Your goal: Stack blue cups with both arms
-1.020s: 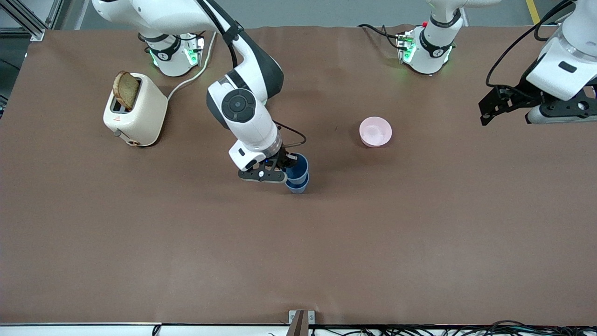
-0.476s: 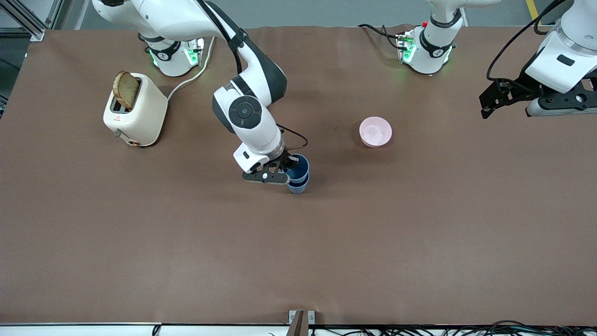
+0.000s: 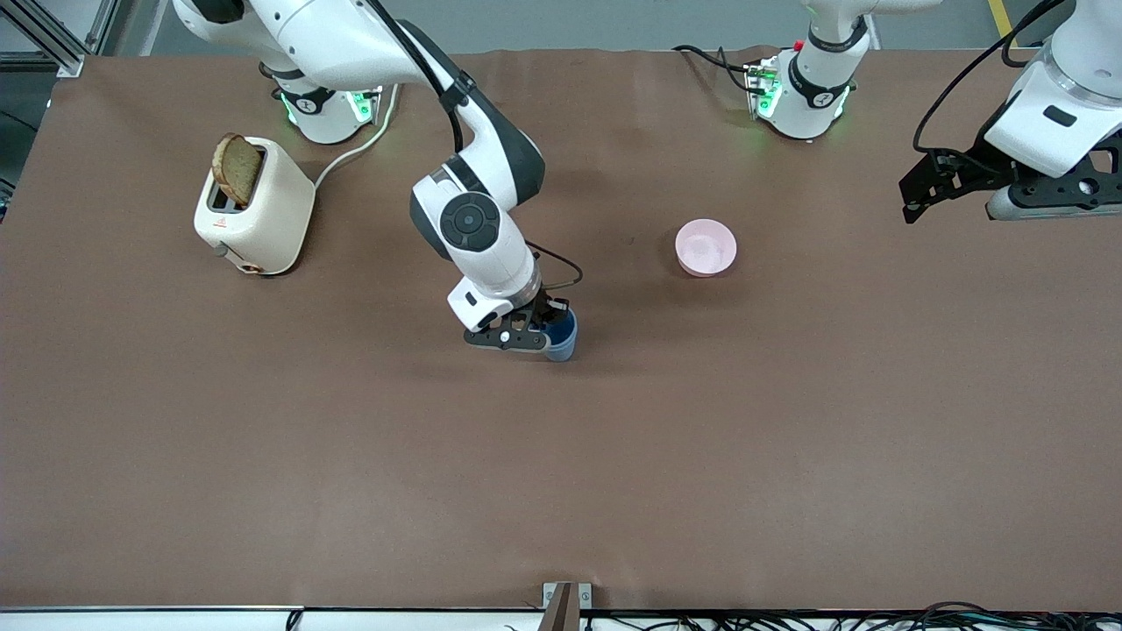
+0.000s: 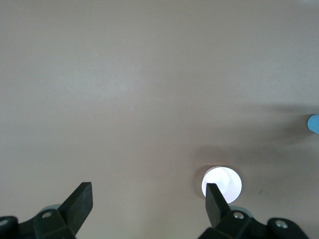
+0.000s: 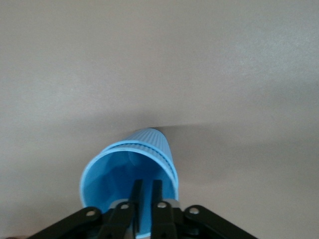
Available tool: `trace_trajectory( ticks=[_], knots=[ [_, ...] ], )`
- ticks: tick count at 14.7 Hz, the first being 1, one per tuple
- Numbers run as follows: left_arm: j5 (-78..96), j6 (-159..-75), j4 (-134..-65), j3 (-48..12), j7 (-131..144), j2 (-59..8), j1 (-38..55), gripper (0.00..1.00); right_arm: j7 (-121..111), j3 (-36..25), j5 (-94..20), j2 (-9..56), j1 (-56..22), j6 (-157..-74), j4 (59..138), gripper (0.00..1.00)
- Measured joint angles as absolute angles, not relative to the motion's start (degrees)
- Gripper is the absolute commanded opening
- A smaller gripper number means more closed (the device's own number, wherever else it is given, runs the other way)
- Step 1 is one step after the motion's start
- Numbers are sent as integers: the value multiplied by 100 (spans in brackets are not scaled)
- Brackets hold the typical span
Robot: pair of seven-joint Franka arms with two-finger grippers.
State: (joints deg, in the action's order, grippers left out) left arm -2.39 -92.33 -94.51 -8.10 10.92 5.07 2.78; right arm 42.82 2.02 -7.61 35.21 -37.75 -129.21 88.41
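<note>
The two blue cups (image 3: pixel 564 342) stand nested near the table's middle, one inside the other. My right gripper (image 3: pixel 542 328) is opening at the upper cup's wall, one finger inside the cup and one outside. The right wrist view shows the nested cups (image 5: pixel 149 144) with two rims close together, and the right gripper's fingers slightly parted at the wall. My left gripper (image 3: pixel 919 191) is open and empty, up in the air over the left arm's end of the table. In the left wrist view the left gripper (image 4: pixel 148 188) holds nothing, and a sliver of blue cup (image 4: pixel 314 123) shows at the edge.
A pink bowl (image 3: pixel 706 247) sits between the cups and the left arm's end; it looks white in the left wrist view (image 4: pixel 225 179). A cream toaster (image 3: pixel 254 210) holding a bread slice (image 3: pixel 237 168) stands toward the right arm's end, its cord running to the base.
My right gripper has come down with the upper cup, which has sunk deeper into the lower one, so the stack looks shorter. The left arm has shifted slightly.
</note>
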Motion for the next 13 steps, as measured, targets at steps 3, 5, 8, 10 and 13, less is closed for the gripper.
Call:
trace_trajectory(
  ticks=[3, 5, 8, 10, 13],
  knots=[
    [-239, -9230, -9454, -810, 1092, 507, 278, 100, 4282, 145, -761, 3498, -3772, -12851, 8828, 93],
    [-239, -9221, -9457, -810, 1092, 507, 278, 100, 4287, 81, -761, 3370, -3740, -12756, 8776, 100],
    [-239, -9209, -9458, -810, 1092, 507, 278, 100, 4288, 35, -761, 3016, -3550, -12454, 8747, 100],
    [-239, -9207, -9459, -810, 1092, 507, 278, 100, 4288, 19, -760, 2854, -3459, -12367, 8747, 100],
    [-239, -9206, -9461, -811, 1091, 507, 279, 100, 4223, -27, -696, 2454, -2962, -11877, 8730, 100]
  ],
)
